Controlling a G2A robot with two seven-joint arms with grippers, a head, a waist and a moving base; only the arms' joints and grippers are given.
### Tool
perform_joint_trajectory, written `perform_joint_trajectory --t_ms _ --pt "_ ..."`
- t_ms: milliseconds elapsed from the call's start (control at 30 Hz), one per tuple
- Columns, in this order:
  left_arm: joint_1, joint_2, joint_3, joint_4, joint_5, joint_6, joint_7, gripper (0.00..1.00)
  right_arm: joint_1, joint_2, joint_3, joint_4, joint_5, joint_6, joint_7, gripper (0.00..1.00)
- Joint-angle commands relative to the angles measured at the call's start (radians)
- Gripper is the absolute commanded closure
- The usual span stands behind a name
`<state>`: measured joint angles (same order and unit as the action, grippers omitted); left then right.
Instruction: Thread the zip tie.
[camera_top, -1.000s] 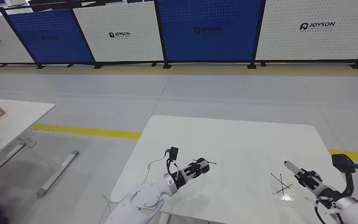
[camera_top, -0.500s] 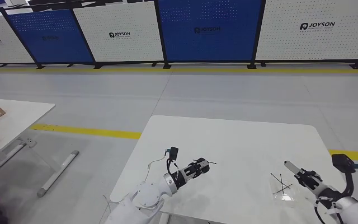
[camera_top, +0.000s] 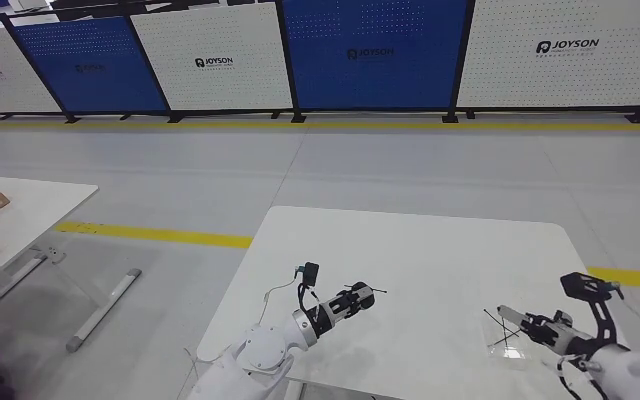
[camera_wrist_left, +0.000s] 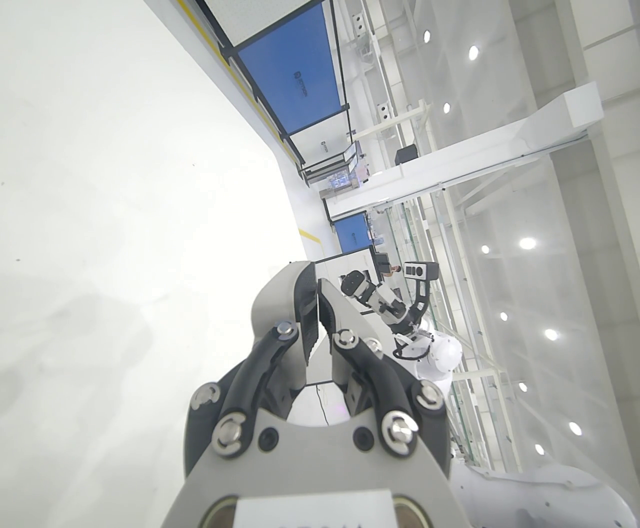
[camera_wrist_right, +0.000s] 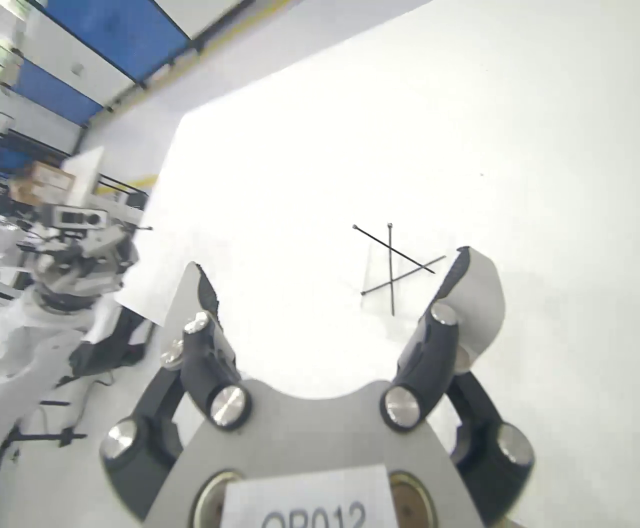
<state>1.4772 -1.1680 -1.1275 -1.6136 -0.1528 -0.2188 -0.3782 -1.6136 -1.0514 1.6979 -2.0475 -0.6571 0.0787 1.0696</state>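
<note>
1. Top view: the left arm (camera_top: 300, 325) is held well above the table (camera_top: 420, 250) near its front edge, toward the left corner, with the forearm angled in toward the middle. The left gripper (camera_top: 360, 296) is clenched on a thin black tie (camera_top: 377, 291), which sticks out crosswise at its tip.
2. Top view: the right arm (camera_top: 590, 345) comes in at the front right corner with its wrist bent. The right gripper (camera_top: 512, 322) points toward the left edge, well above three loose ties (camera_top: 500, 330). These lie crossed on a clear sheet (camera_top: 512, 352) near the front edge.
3. Left wrist view: the left gripper's fingers (camera_wrist_left: 300, 300) are pressed together, pads meeting, and held well above the table.
4. Right wrist view: the right gripper's fingers (camera_wrist_right: 470, 280) are spread wide, with nothing between them. The loose ties lie flat on the table well below the fingertips, and one tie end appears near one fingertip in the view.
</note>
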Motion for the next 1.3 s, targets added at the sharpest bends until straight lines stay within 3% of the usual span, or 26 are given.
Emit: perform_joint_trajectory --t_ms 0,367,400,500,700,767,1167,1267 --pt "0.0 0.0 0.0 0.0 0.0 0.0 0.0 1.0 0.005 0.002 -0.002 0.0 -0.023 -0.003 0.013 0.0" --pt "0.0 0.0 0.0 0.0 0.0 0.0 0.0 1.0 0.004 0.001 -0.003 0.002 -0.024 -0.004 0.009 0.0" --pt "0.0 0.0 0.0 0.0 0.0 0.0 0.0 1.0 0.004 0.003 -0.017 0.009 -0.019 -0.035 0.018 0.0" --pt "0.0 0.0 0.0 0.0 0.0 0.0 0.0 1.0 0.051 0.011 -0.02 0.048 0.015 -0.092 0.13 0.0" --pt "0.0 0.0 0.0 0.0 0.0 0.0 0.0 1.0 0.138 0.027 -0.055 0.092 -0.021 -0.081 0.32 0.0" --pt "0.0 0.0 0.0 0.0 0.0 0.0 0.0 1.0 0.15 0.035 -0.084 0.112 -0.015 -0.093 0.32 0.0" --pt "0.0 0.0 0.0 0.0 0.0 0.0 0.0 1.0 0.151 0.037 -0.092 0.123 -0.012 -0.108 0.306 0.0" --pt "0.0 0.0 0.0 0.0 0.0 0.0 0.0 1.0 0.172 0.039 -0.094 0.123 -0.003 -0.089 0.298 0.0"
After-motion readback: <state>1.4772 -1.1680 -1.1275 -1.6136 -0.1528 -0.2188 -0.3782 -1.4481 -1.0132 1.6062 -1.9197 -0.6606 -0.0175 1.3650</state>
